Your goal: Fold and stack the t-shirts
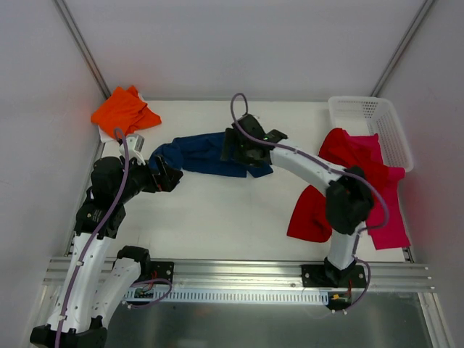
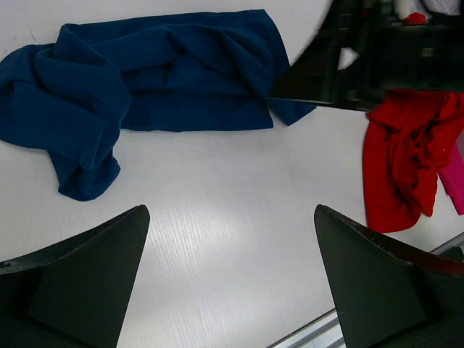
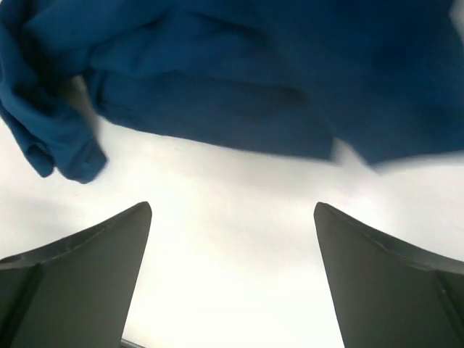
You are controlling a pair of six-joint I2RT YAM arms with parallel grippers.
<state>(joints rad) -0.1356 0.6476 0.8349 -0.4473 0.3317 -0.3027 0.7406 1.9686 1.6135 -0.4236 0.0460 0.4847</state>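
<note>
Right, the navy t-shirt lies crumpled in a strip across the middle of the table, between my two grippers. The right gripper hangs over its right end, fingers spread wide and empty, with the cloth just beyond the tips. The left gripper is also spread and empty, near the shirt's left end. The orange t-shirt sits far left.

Corner tee far left at back, centre tee mid-table, right tees overlapping, in front of and beside basket.
</note>
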